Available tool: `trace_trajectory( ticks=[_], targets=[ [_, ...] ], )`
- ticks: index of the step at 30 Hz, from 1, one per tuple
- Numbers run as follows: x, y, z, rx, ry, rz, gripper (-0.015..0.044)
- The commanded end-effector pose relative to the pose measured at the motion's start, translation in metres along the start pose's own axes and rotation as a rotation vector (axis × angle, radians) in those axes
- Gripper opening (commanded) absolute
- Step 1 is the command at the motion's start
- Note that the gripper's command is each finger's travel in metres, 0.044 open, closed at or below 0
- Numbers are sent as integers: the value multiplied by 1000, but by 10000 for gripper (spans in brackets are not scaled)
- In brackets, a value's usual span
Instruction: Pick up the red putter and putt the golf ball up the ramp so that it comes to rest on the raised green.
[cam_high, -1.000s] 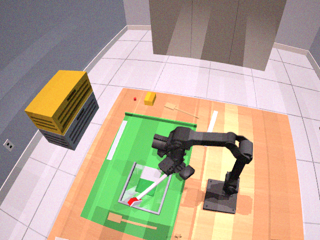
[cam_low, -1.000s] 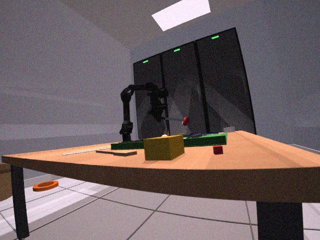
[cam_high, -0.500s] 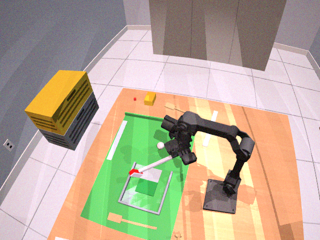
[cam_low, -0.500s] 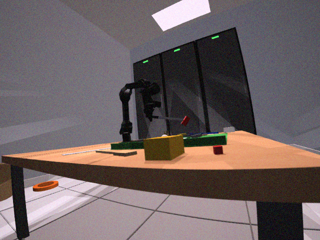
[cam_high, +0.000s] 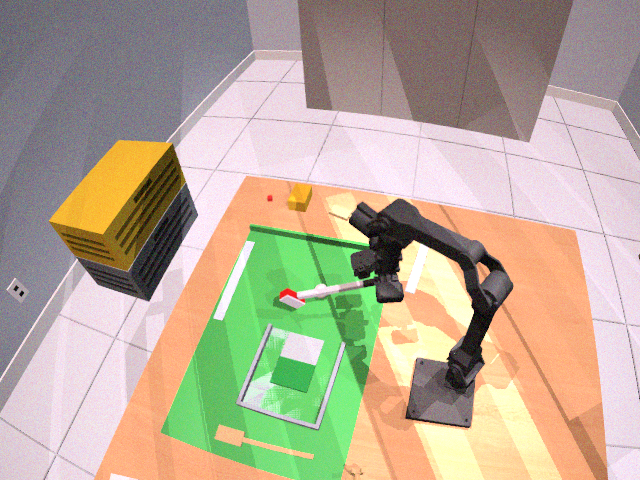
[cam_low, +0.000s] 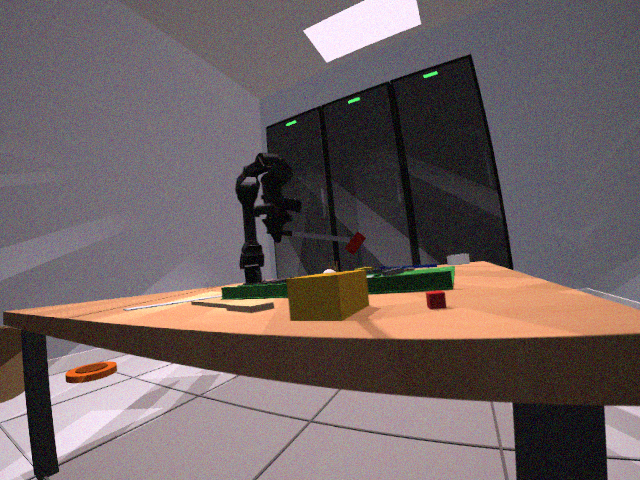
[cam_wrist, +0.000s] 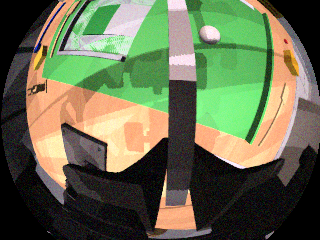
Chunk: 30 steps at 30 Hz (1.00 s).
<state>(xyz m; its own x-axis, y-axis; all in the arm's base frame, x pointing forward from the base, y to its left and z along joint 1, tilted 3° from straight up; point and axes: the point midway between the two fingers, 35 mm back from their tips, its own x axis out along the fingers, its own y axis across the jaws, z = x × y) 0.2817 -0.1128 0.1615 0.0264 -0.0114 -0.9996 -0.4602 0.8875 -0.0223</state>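
We see the claw (cam_high: 373, 283) clamped on the grip end of the red putter (cam_high: 330, 290), with its fingers pressed against the shaft from both sides. From the claw the pale shaft runs out away from the arm, and the red head (cam_high: 290, 296) is at the far end. In the exterior view the putter (cam_low: 330, 238) is in the air, well above the table (cam_low: 516, 310), and it leaves the claw (cam_low: 276, 232) nearly level.

The golf ball (cam_high: 321, 287) is white and lies on the green mat (cam_high: 217, 372). In the top view it shows just beside the shaft, between the claw and the red head. In the wrist view the ball (cam_wrist: 210, 34) is a little to the right of the shaft, below it and ahead of the claw. Whether the shaft touches it we cannot tell.

The raised green (cam_high: 292, 374) with its pale ramp (cam_high: 302, 348) stands inside a grey frame (cam_high: 253, 361), to the side of the putter's head and well apart from the claw.
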Motion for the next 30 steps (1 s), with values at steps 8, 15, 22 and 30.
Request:
trace_trajectory(
  ticks=[8,15,22,30],
  targets=[
    [-7,-36,-45,236,30,-22,0],
    [-10,-48,-66,332,46,-28,0],
    [6,-49,-66,332,46,-28,0],
    [30,-48,-68,332,46,-28,0]
  ],
)
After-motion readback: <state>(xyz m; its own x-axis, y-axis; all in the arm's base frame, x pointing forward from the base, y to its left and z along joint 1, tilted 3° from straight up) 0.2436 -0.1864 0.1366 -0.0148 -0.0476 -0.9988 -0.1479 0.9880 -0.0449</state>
